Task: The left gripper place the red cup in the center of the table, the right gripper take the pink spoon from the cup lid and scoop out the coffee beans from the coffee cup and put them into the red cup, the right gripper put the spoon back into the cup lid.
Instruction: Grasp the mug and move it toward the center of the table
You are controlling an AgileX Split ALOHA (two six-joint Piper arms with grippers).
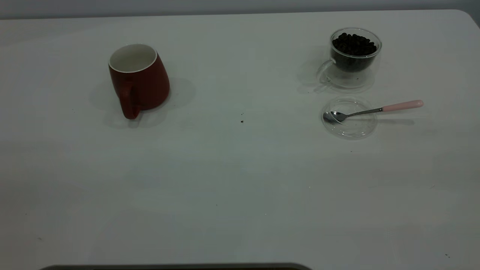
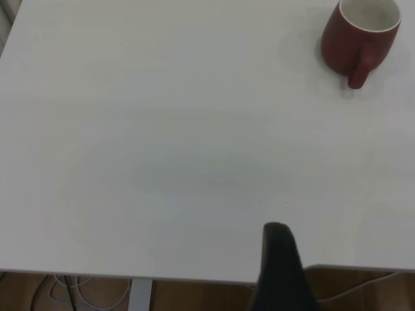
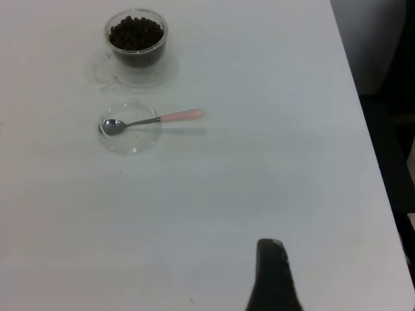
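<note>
On your white surface (image 1: 240, 187) the red cup (image 1: 139, 80) stands upright toward the left side as the exterior view shows it, its handle turned toward that camera and its white inside bare. It is well apart from everything else. Over on the right side you have the glass coffee cup (image 1: 354, 54), filled with dark coffee beans (image 1: 354, 44), its clear handle pointing toward the red cup's side. Just in front of it lies the clear cup lid (image 1: 349, 117), flat on the surface, with the pink spoon (image 1: 375, 110) resting across it: the metal bowl sits inside the lid and the pink handle sticks out over the rim, away from the red cup. A few dark specks (image 1: 242, 120) lie near the middle of the surface. Neither arm appears in the exterior view. Your left gripper (image 2: 280, 269) shows only as a single dark finger at the near edge of the surface, far from the red cup, and your right gripper (image 3: 272, 275) likewise, well back from the lid and spoon; how far either one is open cannot be told, and neither holds anything visible.
</note>
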